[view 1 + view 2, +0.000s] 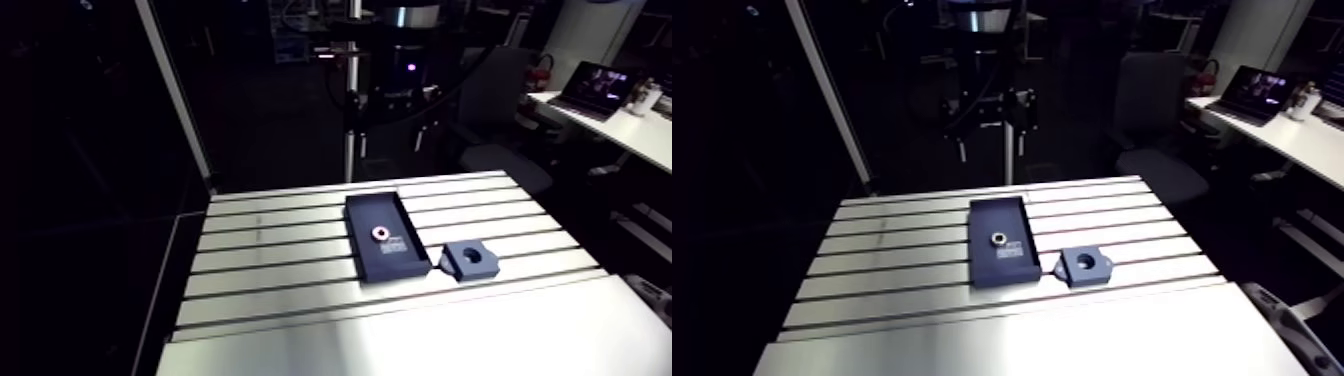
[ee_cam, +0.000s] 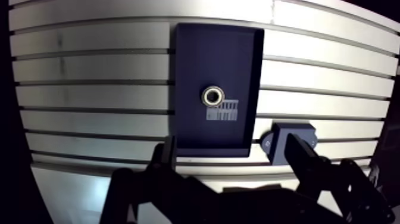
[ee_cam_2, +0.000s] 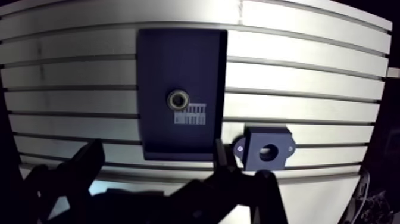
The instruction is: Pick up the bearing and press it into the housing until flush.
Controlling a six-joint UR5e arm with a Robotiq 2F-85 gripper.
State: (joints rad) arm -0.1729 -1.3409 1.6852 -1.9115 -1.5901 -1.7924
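I've got the slotted aluminium counter [image 1: 280, 290] in sight. A dark rectangular tray [image 1: 372, 215] lies flat across its grooves. Just beside the tray's near corner the dark housing [image 1: 471, 259] sits directly on the metal, round bore facing up.

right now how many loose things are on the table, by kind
bearing, lying in the tray: 1
dark shallow tray: 1
housing, beside the tray: 1
total: 3
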